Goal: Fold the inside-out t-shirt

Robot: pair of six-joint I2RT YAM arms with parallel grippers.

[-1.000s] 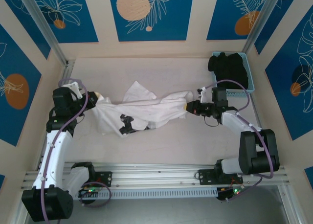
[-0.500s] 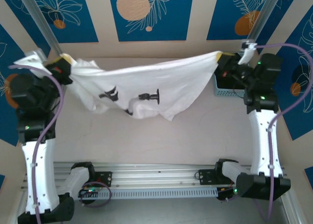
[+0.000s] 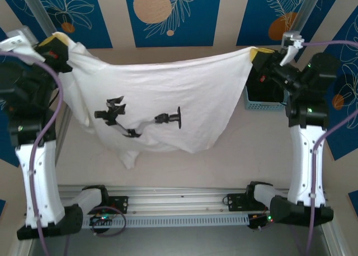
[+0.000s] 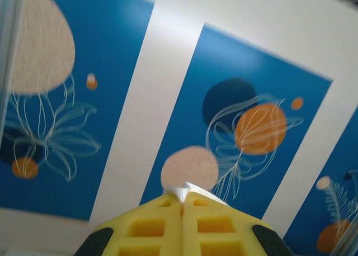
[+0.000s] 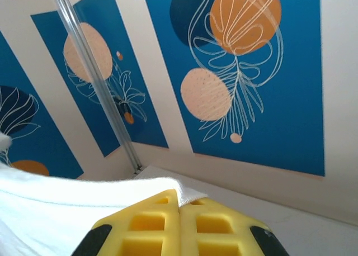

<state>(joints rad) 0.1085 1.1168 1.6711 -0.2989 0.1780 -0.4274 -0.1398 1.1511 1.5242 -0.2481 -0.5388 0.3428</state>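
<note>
Here, seen from above and behind, a white t-shirt hangs spread in the air between two raised robot arms. The left gripper is clamped closed on one top corner of the cloth, and the right gripper is clamped closed on the other. Between the two grippers the shirt's upper edge runs almost taut, dipping slightly in the middle. Below them the fabric drapes down in a wide, wrinkled sheet. A small dark print shows near its centre, and a narrow tail of cloth hangs lowest, beneath and a little inward of the left gripper. The pale table lies under the shirt; whether that tail touches it I cannot tell. Just below the right gripper sits a light blue basket holding a black garment.

In the left wrist view, that gripper's yellow fingers press together with a sliver of white cloth pinched at their tips, and blue and cream wall panels lie beyond them. In the right wrist view, the yellow fingers there meet on a fold of white fabric that spreads away to the left of the tips
</note>
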